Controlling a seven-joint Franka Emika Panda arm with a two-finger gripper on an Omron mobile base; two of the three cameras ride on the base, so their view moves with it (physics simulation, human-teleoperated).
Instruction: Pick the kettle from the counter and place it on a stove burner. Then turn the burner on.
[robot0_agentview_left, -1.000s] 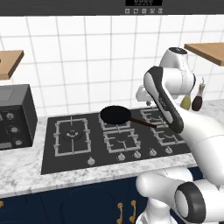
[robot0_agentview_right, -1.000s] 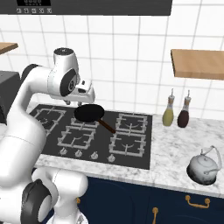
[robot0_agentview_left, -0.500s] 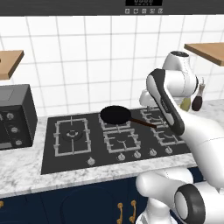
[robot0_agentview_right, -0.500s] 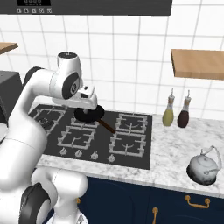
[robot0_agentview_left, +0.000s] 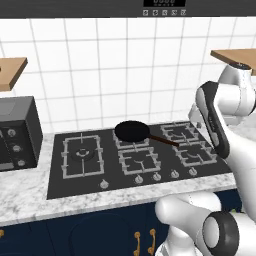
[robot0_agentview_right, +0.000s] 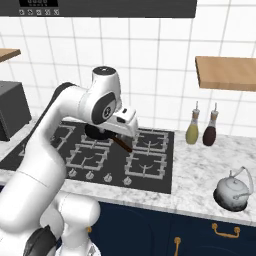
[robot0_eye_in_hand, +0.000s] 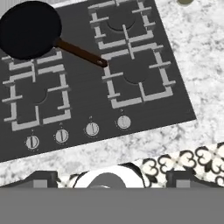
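Note:
The silver-grey kettle (robot0_agentview_right: 232, 190) stands upright on the white marble counter (robot0_agentview_right: 200, 175) at the far right, well clear of the cooktop. My gripper (robot0_eye_in_hand: 109, 178) hangs open over the cooktop's right half with nothing between its fingertips (robot0_eye_in_hand: 41, 177). In the right base view my hand (robot0_agentview_right: 124, 121) is above the middle burners, far left of the kettle. The large double-ring stove burner (robot0_agentview_left: 80, 152) sits bare at the cooktop's left end under its square grate.
A black frying pan (robot0_agentview_left: 132, 131) rests on the rear middle burner, its brown handle (robot0_eye_in_hand: 81, 53) pointing right. A row of knobs (robot0_eye_in_hand: 92, 129) lines the cooktop's front edge. Two bottles (robot0_agentview_right: 192, 131) stand by the wall. A dark oven box (robot0_agentview_left: 17, 132) is at far left.
My arm has swung to the right, carrying the hand from above the pan toward the right-hand burners. The kettle and the pan have stayed where they were.

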